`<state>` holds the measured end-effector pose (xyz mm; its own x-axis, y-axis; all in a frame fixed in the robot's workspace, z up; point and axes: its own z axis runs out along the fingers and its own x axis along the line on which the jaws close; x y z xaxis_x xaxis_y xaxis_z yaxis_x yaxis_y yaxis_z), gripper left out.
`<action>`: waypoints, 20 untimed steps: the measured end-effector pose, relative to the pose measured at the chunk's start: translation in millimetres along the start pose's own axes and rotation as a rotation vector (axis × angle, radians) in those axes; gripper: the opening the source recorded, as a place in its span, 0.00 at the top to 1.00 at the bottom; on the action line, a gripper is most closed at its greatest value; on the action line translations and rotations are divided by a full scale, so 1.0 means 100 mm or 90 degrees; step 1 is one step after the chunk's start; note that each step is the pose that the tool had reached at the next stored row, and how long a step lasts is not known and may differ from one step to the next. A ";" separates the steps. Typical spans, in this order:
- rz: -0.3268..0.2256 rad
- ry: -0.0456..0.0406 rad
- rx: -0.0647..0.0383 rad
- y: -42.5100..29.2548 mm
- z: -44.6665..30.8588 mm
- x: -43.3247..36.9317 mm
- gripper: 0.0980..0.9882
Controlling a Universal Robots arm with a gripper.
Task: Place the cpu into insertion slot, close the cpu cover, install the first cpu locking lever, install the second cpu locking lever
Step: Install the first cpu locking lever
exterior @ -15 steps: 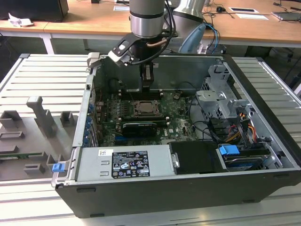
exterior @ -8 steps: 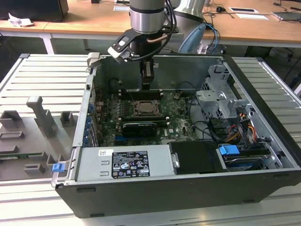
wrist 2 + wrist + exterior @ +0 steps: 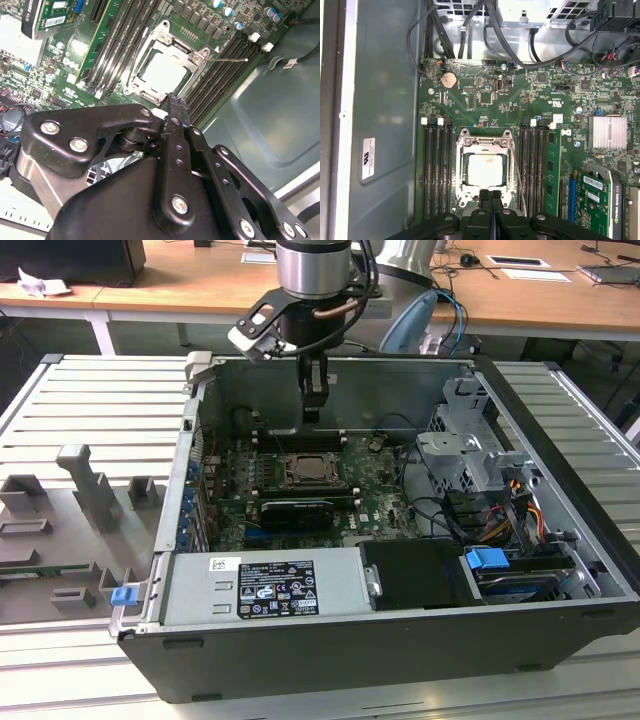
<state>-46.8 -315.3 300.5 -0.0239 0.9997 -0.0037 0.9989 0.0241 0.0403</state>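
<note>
The cpu (image 3: 485,170) lies with its pale face up in the insertion slot (image 3: 462,197) on the green board, also seen as cpu (image 3: 165,71) in the second wrist view. The silver cpu cover (image 3: 461,167) lies flat around it as a frame. A thin wire lever (image 3: 518,175) stands off one side of the socket; the same lever (image 3: 227,59) points away over the memory slots. My gripper (image 3: 491,197) is shut with nothing between its fingers, its tips just at the socket's edge. In the exterior view the gripper (image 3: 312,416) hangs above the socket (image 3: 313,470).
Memory slots (image 3: 436,170) flank the socket on both sides. A black card (image 3: 292,511) lies in front of it in the exterior view. A drive cage (image 3: 468,455) with cables stands at that view's right, and the power supply (image 3: 265,585) lies in front. The case walls (image 3: 200,410) enclose everything.
</note>
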 end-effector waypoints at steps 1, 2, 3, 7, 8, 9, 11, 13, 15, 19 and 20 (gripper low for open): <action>0.000 0.0000 0.000 0.001 -0.016 0.000 0.99; 0.000 0.0000 0.000 0.001 -0.024 0.000 0.99; 0.000 0.0000 0.000 0.002 -0.039 0.000 0.99; 0.000 0.0000 0.000 0.004 -0.098 0.000 0.99; 0.000 0.0000 0.000 0.004 -0.107 0.000 0.99; 0.000 0.0000 0.000 0.005 -0.125 0.000 0.99; 0.000 0.0003 0.000 0.005 -0.141 0.000 0.99; -0.005 0.0008 0.000 0.006 -0.148 0.000 0.99; -0.026 0.0015 0.000 0.006 -0.148 0.000 0.99; -0.077 0.0036 0.000 0.006 -0.144 0.001 0.99; -0.098 0.0044 0.000 0.006 -0.144 0.001 0.99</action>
<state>-46.8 -315.2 314.8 -0.1773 0.9842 -0.0030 0.9834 0.1772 0.0401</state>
